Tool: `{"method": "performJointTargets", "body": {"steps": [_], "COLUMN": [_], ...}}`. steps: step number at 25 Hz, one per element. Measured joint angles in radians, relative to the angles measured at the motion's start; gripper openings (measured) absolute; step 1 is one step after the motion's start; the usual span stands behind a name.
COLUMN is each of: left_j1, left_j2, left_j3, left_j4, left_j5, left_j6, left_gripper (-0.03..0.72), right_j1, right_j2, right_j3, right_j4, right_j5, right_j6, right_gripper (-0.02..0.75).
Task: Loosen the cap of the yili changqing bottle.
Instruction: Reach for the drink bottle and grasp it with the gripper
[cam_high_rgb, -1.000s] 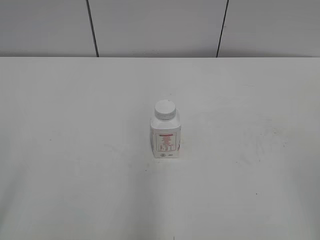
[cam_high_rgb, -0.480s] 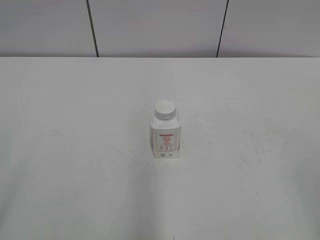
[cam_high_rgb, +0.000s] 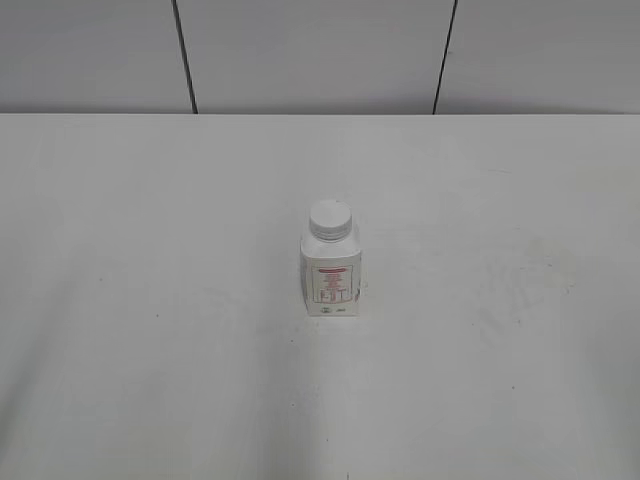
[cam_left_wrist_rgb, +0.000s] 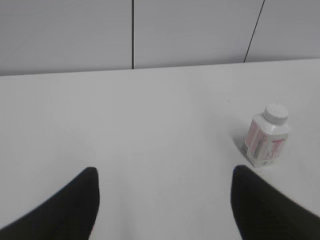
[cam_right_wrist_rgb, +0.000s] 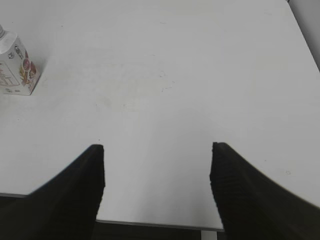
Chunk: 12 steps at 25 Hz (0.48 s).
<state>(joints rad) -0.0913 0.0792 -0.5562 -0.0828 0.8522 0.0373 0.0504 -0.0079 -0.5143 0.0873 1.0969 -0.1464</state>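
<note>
Black fingers of the left gripper (cam_left_wrist_rgb: 165, 200) stand spread apart over the white table (cam_high_rgb: 150, 300), holding nothing. Near the table's middle, the small squarish white plastic bottle (cam_high_rgb: 331, 278) with red print stands upright, its round white ribbed cap (cam_high_rgb: 330, 219) on. At right, the right gripper (cam_right_wrist_rgb: 156, 175) is likewise spread and empty.

Left gripper (cam_left_wrist_rgb: 165, 200): two matte black fingers, rounded tips, smooth, possibly blurred. Right gripper (cam_right_wrist_rgb: 156, 182): two black fingers, finely ribbed texture on inner faces.

bright, even light; soft focus
</note>
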Motion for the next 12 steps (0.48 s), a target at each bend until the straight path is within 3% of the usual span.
{"method": "performJointTargets", "body": {"steps": [7, 12], "left_j1": [0.0, 0.0], "left_j2": [0.196, 0.36], "left_j3": [0.01, 0.1], "left_j4": [-0.001, -0.001], "left_j5": [-0.275, -0.52], "left_j6": [0.001, 0.001], "left_gripper": [0.502, 0.502], "right_j1": [0.0, 0.0], "right_j2": [0.0, 0.0], "right_j3": [0.0, 0.0], "right_j4": [0.0, 0.0], "right_j5": [0.0, 0.0], "right_j6": [0.0, 0.0], "right_gripper": [0.526, 0.526]}}
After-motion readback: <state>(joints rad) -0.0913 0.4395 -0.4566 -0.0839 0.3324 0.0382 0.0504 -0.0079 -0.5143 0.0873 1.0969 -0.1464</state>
